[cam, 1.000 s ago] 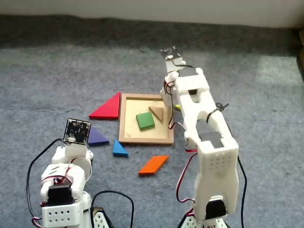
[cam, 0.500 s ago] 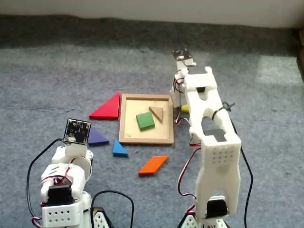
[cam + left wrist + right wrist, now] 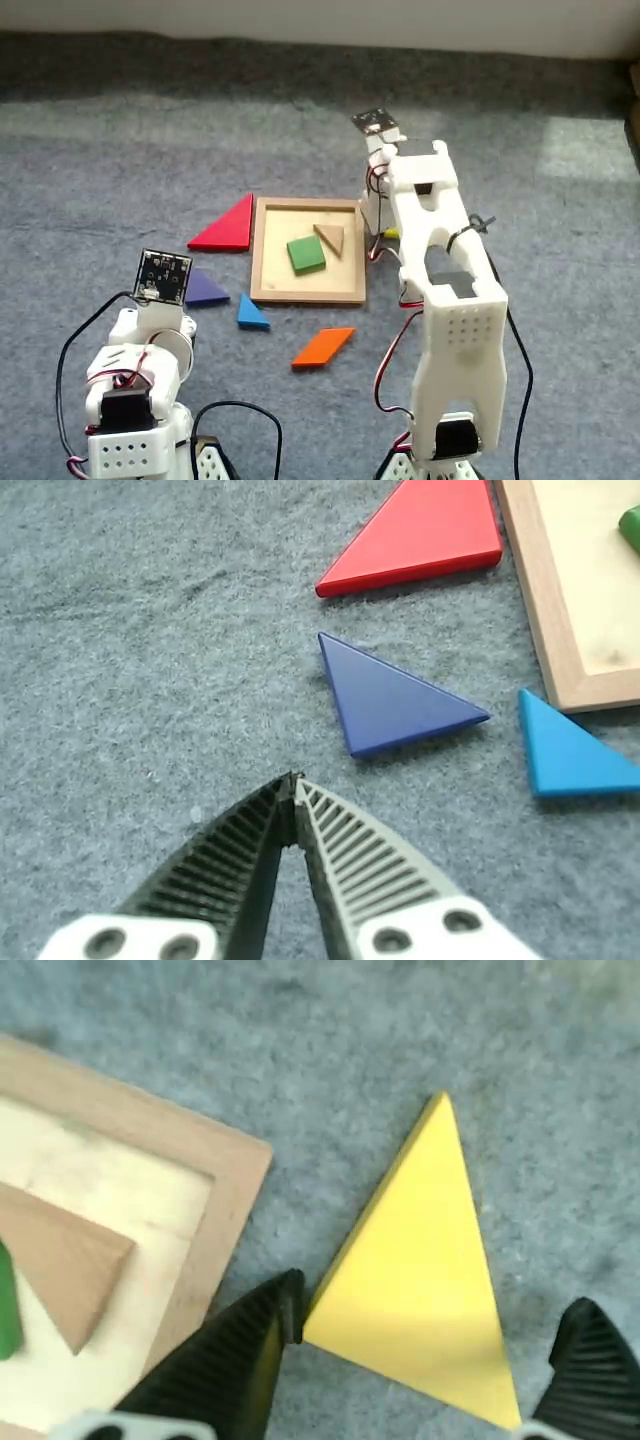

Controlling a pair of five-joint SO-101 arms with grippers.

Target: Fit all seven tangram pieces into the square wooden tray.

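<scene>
The square wooden tray [image 3: 258,262] holds a green square [image 3: 306,253] and a brown triangle [image 3: 331,238]. On the carpet lie a red triangle [image 3: 226,228], a purple triangle [image 3: 205,289], a blue triangle [image 3: 250,313] and an orange parallelogram [image 3: 322,346]. A yellow triangle [image 3: 420,1260] lies just off the tray's right rim [image 3: 215,1230]. My right gripper [image 3: 437,1320] is open and straddles the yellow triangle's wide end. My left gripper [image 3: 293,780] is shut and empty, a short way from the purple triangle [image 3: 395,700].
Grey carpet covers the floor. The right arm [image 3: 430,250] stretches along the tray's right side and hides most of the yellow piece from above. The left arm [image 3: 140,370] sits at the near left. A pale wall edge runs along the back.
The right arm has swung right, off the tray's right edge, and now sits over the yellow triangle. The left arm and the pieces have not moved, except the yellow triangle, which has shifted right.
</scene>
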